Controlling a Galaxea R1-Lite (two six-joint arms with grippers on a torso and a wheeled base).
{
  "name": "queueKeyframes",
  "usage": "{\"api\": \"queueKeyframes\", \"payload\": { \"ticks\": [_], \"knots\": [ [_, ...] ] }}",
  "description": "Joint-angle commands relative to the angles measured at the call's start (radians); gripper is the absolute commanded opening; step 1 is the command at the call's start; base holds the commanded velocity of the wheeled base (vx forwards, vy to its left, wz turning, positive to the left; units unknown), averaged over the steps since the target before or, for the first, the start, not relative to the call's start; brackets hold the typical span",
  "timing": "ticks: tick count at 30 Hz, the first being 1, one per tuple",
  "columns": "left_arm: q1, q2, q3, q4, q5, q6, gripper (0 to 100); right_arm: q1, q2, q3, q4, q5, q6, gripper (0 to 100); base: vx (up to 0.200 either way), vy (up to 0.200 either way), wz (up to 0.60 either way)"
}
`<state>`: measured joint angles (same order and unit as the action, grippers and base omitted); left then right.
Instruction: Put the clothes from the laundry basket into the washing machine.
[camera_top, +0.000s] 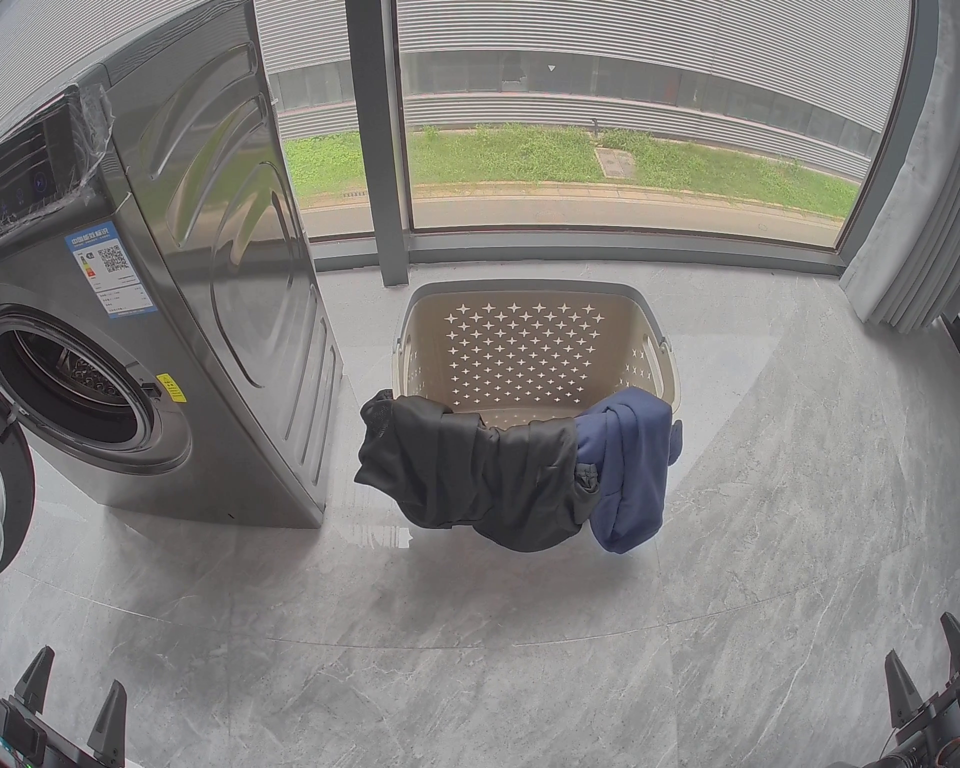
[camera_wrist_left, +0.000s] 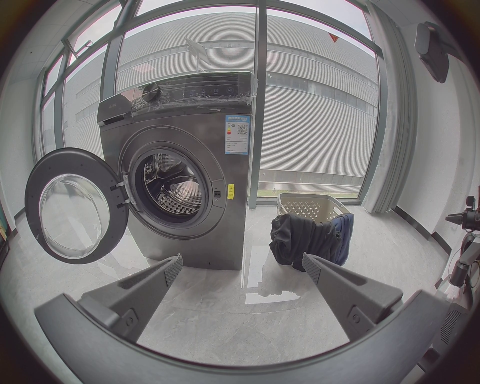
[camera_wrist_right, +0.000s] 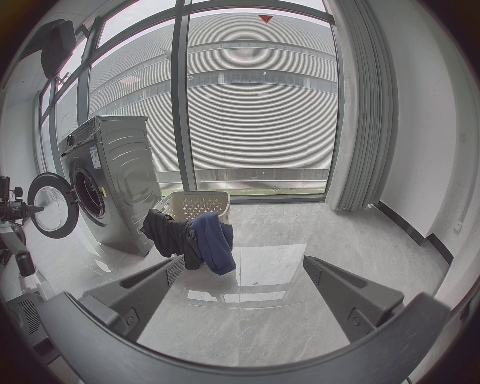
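Over the near rim of the laundry basket (camera_top: 530, 292) hang two garments: a black garment (camera_top: 470, 480) spread wide across the edge, and a blue garment (camera_top: 625, 470) touching its right side. Both spill down the outside of the basket toward the floor (camera_top: 500, 650). The beige basket's inside looks otherwise bare, though its bottom is partly hidden by the cloth.

Just beside the basket, to the robot's left, stands the grey washing machine (camera_top: 220, 300). Its round door (camera_wrist_left: 75, 205) is swung fully open and the steel drum (camera_wrist_left: 172, 187) is exposed. Behind both is a tall window (camera_top: 620, 150), with a pale curtain (camera_top: 905, 250) at the right.

The left gripper (camera_top: 78, 672) and right gripper (camera_top: 919, 640) sit low and well apart from the clothes. Each has its fingers spread wide, holding nothing.

The task appears to be at its start, with no garment loaded. The next move likely calls for approaching the basket, closing one gripper on a bunched fold of cloth, and lifting it clear of the rim before swinging toward the drum.
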<state>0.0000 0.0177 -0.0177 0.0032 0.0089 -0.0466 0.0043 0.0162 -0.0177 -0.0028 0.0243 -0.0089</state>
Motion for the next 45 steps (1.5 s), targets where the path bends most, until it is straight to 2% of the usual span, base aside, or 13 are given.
{"api": "queueKeyframes", "payload": {
  "ticks": [1,8,14,23,32,45],
  "knots": [
    [0.000,-0.013,0.015,0.000,0.000,-0.001,100,0.000,-0.016,0.016,0.000,0.000,0.000,100,0.000,0.000,0.00],
    [0.000,-0.012,0.015,0.000,0.000,0.001,100,0.000,-0.016,0.016,0.000,-0.001,0.000,100,0.000,0.000,0.00],
    [0.000,-0.013,0.015,0.000,0.000,-0.001,100,0.000,-0.016,0.016,0.000,0.000,0.000,100,0.200,0.000,0.00],
    [0.000,-0.013,0.015,0.000,0.000,0.001,100,0.000,-0.016,0.016,0.000,0.000,0.000,100,0.000,0.000,0.00],
    [0.000,-0.013,0.015,0.000,0.000,0.001,100,0.000,-0.016,0.016,0.000,0.000,0.000,100,0.000,-0.200,0.00],
    [0.000,-0.013,0.015,0.000,0.000,0.001,100,0.000,-0.016,0.018,0.000,0.000,0.000,100,0.015,0.000,0.00]
  ]
}}
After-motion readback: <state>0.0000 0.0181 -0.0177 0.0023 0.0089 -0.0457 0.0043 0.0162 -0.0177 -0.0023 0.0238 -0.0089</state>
